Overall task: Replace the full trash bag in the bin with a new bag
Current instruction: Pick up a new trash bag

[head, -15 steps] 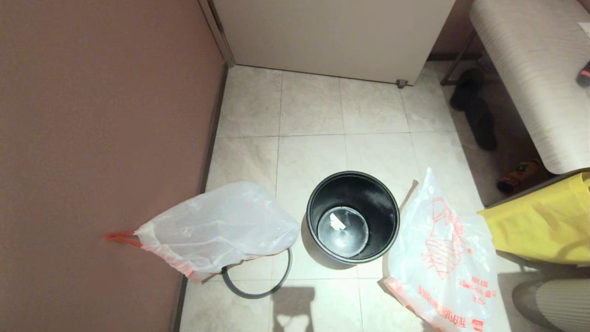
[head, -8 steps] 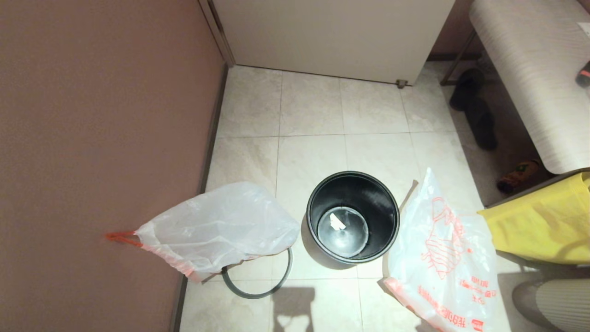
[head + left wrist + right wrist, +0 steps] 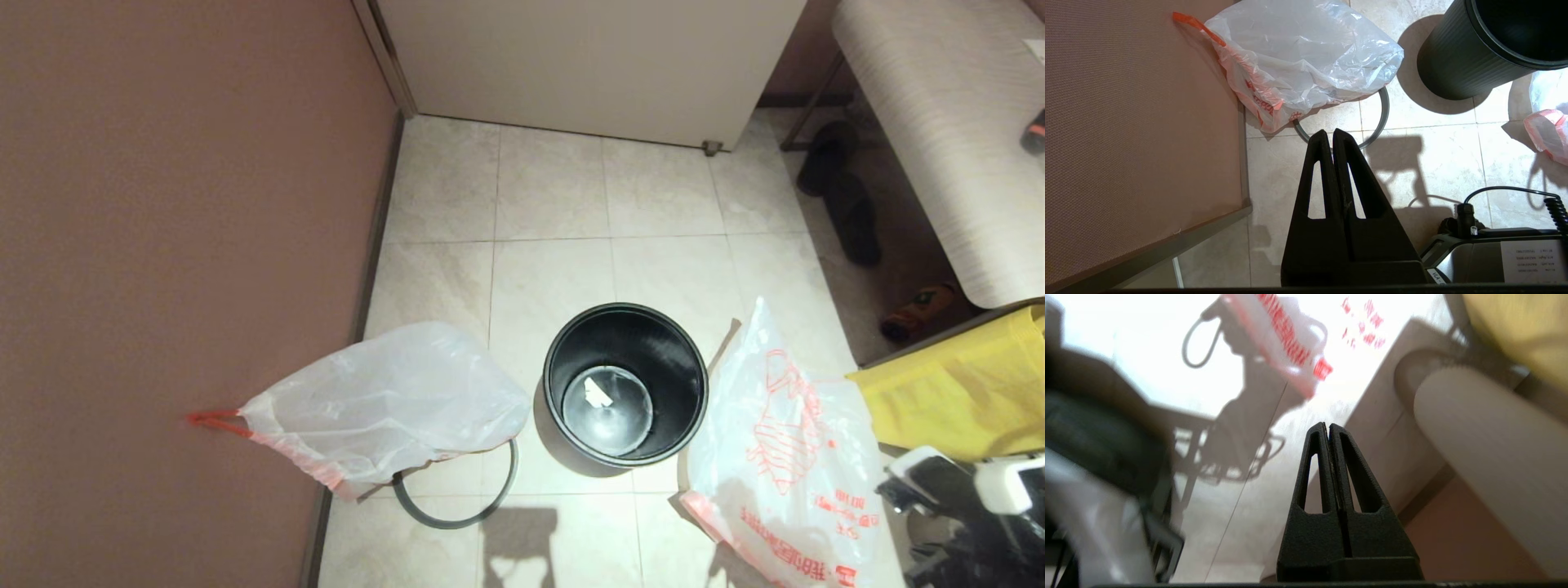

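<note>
**Both my grippers pressed together, nothing held, bin standing bare**

My right gripper has its two black fingers pressed flat against each other, with nothing between them. It hangs above the pale tiled floor. Ahead of its tips lies the hem of the new bag, red-orange lettering facing up; the bag is apart from my fingers, not touched. My right arm shows at the lower right corner of the head view, just beside that bag's edge and below the yellow fabric bag.

My left gripper is parked, its fingers likewise together and holding nothing. Just beyond its tips on the floor lies the grey rim ring, partly covered by the full trash bag. That bag slumps against the reddish-brown wall, its red-orange drawstring pointing toward the wall.

The bin stands upright between the two bags, near both, beyond and to the right of my left gripper. It has no liner in it; a small pale scrap lies on its bottom. The new bag leans close beside the bin's right side; I cannot tell whether they touch.
</note>
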Robot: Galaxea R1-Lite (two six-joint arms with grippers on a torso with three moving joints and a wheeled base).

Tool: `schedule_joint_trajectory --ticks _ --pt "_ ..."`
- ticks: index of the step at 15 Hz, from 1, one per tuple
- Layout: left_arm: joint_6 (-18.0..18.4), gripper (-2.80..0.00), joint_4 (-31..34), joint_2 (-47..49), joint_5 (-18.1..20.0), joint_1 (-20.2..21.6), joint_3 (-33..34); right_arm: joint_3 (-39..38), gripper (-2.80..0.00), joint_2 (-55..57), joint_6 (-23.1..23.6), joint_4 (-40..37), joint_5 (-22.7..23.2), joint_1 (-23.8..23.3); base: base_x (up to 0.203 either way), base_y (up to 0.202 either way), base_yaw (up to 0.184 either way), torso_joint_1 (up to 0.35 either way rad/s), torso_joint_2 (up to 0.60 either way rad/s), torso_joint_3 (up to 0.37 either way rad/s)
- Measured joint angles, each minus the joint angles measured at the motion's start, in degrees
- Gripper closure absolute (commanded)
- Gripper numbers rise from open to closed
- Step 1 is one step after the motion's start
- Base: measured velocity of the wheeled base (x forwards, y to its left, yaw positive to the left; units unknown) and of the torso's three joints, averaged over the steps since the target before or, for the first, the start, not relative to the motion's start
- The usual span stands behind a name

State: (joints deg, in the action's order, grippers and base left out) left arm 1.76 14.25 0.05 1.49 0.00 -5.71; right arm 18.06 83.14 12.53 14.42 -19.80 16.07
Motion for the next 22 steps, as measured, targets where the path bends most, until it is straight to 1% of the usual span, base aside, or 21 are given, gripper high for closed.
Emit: schedule_joint_trajectory --ticks 1,2,4,6,9,10,12,13,14,22 --pt "0.02 0.00 -0.01 0.00 -0.01 0.00 0.00 1.97 0.00 6.13 1.40 5.50 0.98 -1.91 0.000 0.000 0.000 0.000 0.00 0.000" --pt "-0.02 0.00 -0.01 0.00 -0.01 0.00 0.00 5.12 0.00 11.21 2.53 10.08 3.30 -4.51 0.000 0.000 0.000 0.000 0.00 0.000" --pt "-0.02 0.00 0.00 0.00 0.00 0.00 0.00 11.64 0.00 19.09 3.62 14.78 9.83 -10.01 0.000 0.000 0.000 0.000 0.00 0.000" --pt "0.00 0.00 -0.01 0.00 0.00 0.00 0.00 18.57 0.00 26.01 4.00 14.10 14.54 -15.26 0.000 0.000 0.000 0.000 0.00 0.000" --pt "0.00 0.00 0.00 0.00 0.00 0.00 0.00 29.68 0.00 35.43 4.14 8.30 19.32 -22.94 0.000 0.000 0.000 0.000 0.00 0.000" --pt "0.00 0.00 0.00 0.00 0.00 0.00 0.00 33.28 0.00 38.49 4.14 6.42 20.88 -24.79 0.000 0.000 0.000 0.000 0.00 0.000" --pt "-0.02 0.00 0.00 0.00 0.00 0.00 0.00 40.65 0.00 43.56 4.20 4.59 23.44 -26.96 0.000 0.000 0.000 0.000 0.00 0.000" --pt "-0.02 0.00 0.00 0.00 0.00 0.00 0.00 44.65 -0.68 45.95 4.51 4.05 24.38 -27.70 0.000 0.000 0.000 0.000 0.00 0.000" --pt "0.01 0.00 0.00 0.00 0.02 0.00 0.00 48.71 -2.80 48.32 4.92 3.08 24.98 -28.13 0.000 0.000 0.000 0.000 0.00 0.000" --pt "0.00 0.00 0.00 0.00 0.00 0.00 0.00 71.87 -2.80 63.06 5.38 -10.95 25.09 -29.65 0.000 0.000 0.000 0.000 0.00 0.000"
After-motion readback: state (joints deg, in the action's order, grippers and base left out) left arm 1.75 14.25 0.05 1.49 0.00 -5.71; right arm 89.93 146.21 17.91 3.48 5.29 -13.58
